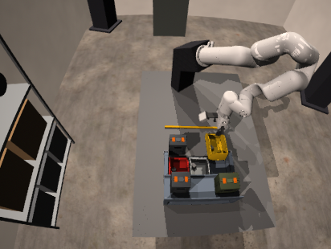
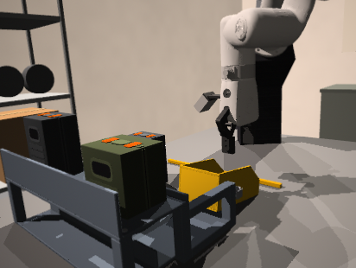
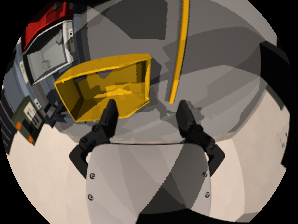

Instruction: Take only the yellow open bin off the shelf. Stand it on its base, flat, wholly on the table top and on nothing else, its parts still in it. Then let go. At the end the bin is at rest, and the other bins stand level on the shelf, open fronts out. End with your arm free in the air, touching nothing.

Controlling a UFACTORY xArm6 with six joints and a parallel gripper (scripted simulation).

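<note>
The yellow open bin (image 1: 217,146) (image 2: 200,187) (image 3: 112,92) is off its shelf place, between the shelf and the yellow bar, close beside the shelf's edge. Whether its base lies fully flat is hard to tell. Small dark shapes show inside it in the top view; its parts are not clear. My gripper (image 1: 220,131) (image 2: 229,149) (image 3: 147,106) is open and empty, above the bin's side nearer the robot. In the wrist view one finger overlaps the bin. The red bin (image 1: 182,164) (image 3: 55,13) and the white-grey bin (image 1: 200,166) (image 3: 50,54) stand side by side on the blue-grey shelf (image 1: 202,189) (image 2: 56,186).
The yellow bar (image 1: 189,127) (image 2: 270,183) (image 3: 180,55) lies on the grey table top (image 1: 150,100) beyond the bin. A green case (image 1: 227,182) (image 2: 125,169) and a dark case (image 1: 181,183) stand on the shelf. Another dark case (image 1: 177,143) stands left of the bin.
</note>
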